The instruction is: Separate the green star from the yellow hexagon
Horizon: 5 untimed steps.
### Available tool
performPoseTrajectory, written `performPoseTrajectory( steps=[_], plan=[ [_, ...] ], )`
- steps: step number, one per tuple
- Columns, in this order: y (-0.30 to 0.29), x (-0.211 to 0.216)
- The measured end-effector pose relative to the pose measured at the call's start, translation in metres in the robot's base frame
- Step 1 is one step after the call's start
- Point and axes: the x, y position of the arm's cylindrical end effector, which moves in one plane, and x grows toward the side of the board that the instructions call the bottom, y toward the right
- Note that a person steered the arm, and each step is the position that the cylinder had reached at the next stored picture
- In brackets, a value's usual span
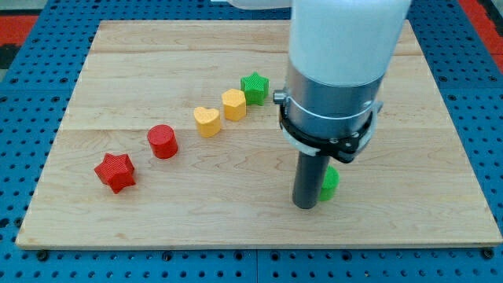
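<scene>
The green star (255,86) sits at the upper middle of the wooden board (141,63), touching the yellow hexagon (234,104) just below and left of it. My tip (305,204) rests on the board well to the lower right of both, apart from them. A second green block (329,182), shape unclear, is partly hidden behind the rod, right beside my tip.
A yellow heart (207,121), a red cylinder (163,141) and a red star (115,172) run in a diagonal line down to the view's left. The arm's large white and grey body (338,71) hides the board's upper right.
</scene>
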Motion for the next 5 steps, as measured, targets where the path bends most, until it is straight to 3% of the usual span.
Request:
performPoseTrajectory(
  steps=[1,2,3,4,5],
  plan=[
    [0.004,0.0],
    [0.007,0.038],
    [0.083,0.021],
    [0.15,-0.044],
    [0.147,-0.102]
  ],
)
